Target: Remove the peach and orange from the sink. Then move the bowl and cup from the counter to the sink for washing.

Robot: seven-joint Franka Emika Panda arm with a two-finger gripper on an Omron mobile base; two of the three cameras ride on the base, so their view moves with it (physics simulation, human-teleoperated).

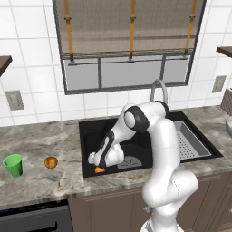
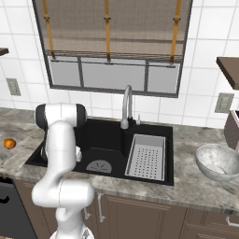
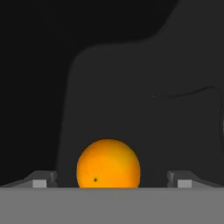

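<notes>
the arm reaches down into the black sink (image 1: 90, 131), near its front left corner, and the pincer (image 1: 99, 166) hangs low over the basin floor with its jaws spread wide, gripping nothing. in the hand view the orange (image 3: 108, 164) sits on the dark sink bottom between the two finger tips (image 3: 40, 180), with open gaps on either side of it; neither tip touches it. from the left base view the orange (image 1: 100, 170) shows as a bright sliver just under the hand, close to the front wall of the sink and left of the grey drain plate (image 1: 129, 161).

the peach (image 1: 51, 162) rests on the marbled surface (image 1: 41, 145) left of the sink, well apart from the basin's rim, and the green cup (image 1: 13, 165) stands upright further left, near the peach but not touching it. the peach (image 2: 9, 144) also shows at the left edge of the right base view.

the whitish bowl (image 2: 217, 161) sits on the surface right of the sink, clear of the basin's right edge. a silver perforated tray (image 2: 147, 156) fills the right part of the sink, and the curved faucet (image 2: 126, 106) rises behind the back rim.
</notes>
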